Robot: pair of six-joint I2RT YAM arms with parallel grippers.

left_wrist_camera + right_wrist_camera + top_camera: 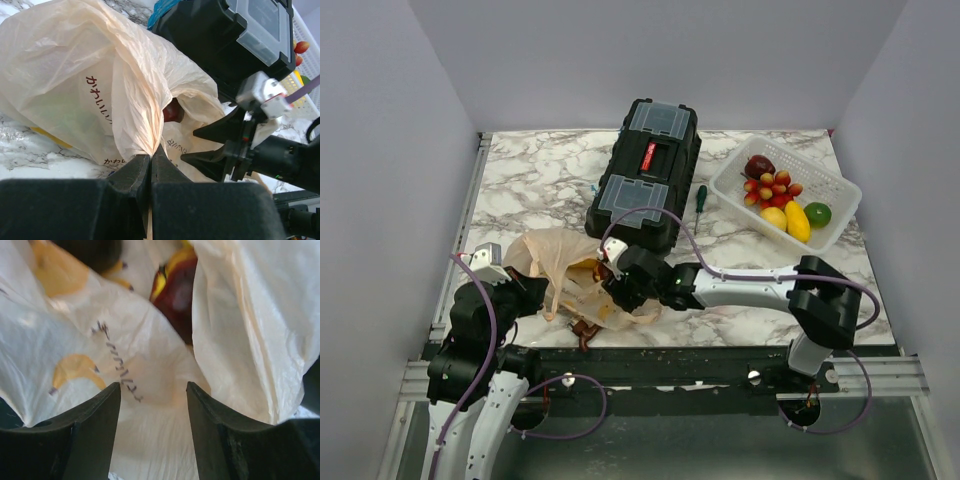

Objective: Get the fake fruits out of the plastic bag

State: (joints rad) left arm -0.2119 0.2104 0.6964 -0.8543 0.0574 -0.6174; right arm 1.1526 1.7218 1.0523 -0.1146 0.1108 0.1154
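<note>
The beige plastic bag (560,262) lies crumpled at the near left of the table. My left gripper (151,153) is shut on a gathered fold of the plastic bag (75,75). My right gripper (616,277) sits at the bag's mouth. In the right wrist view its jaws (153,390) stand open, and loose film of the bag (150,440) lies between and beyond them. A dark red fruit with a yellow patch (176,290) shows deeper inside the bag. It appears as a red fruit (172,111) in the left wrist view. Several fake fruits (778,195) lie in the white basket (840,190).
A black toolbox (643,175) stands just behind the bag, and a green-handled screwdriver (700,197) lies between it and the basket. The right arm (750,290) stretches across the near edge of the table. Grey walls enclose the marble table (530,180).
</note>
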